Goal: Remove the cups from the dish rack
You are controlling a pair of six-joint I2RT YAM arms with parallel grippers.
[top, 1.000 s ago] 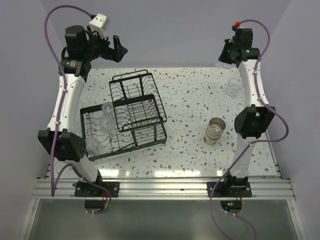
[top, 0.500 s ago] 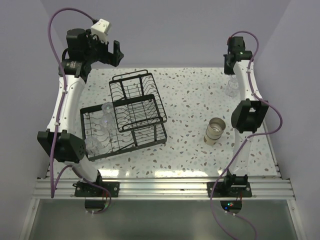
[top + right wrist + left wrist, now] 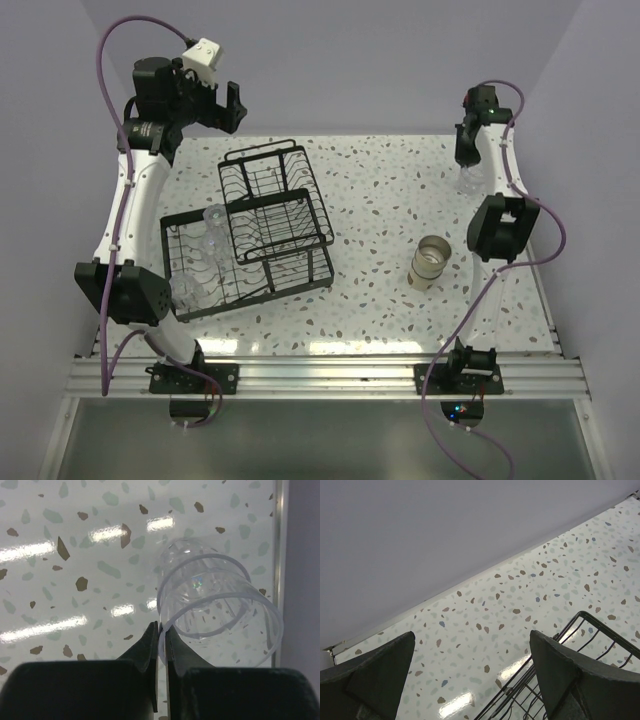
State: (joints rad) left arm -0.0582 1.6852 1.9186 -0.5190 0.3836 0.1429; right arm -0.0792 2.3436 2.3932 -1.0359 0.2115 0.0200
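Speckled white table [image 3: 380, 200] between plain lilac walls [image 3: 350, 60]. Black wire rack [image 3: 270, 215] sits left of centre. Several clear cups [image 3: 205, 250] stand in its near-left part, not yet unloaded. A stack of tan cups [image 3: 430, 262] stands upright on the table to the right, well apart from the rack. Right gripper [image 3: 160, 635] is at the far right edge, nipping the thin rim of a clear cup [image 3: 220, 605] from one side, likely to set it down there. Whether its base touches the table is unclear. Left gripper [image 3: 472, 640] hangs spread wide above the rack's far corner, holding nothing, probably ready to reach for another cup.
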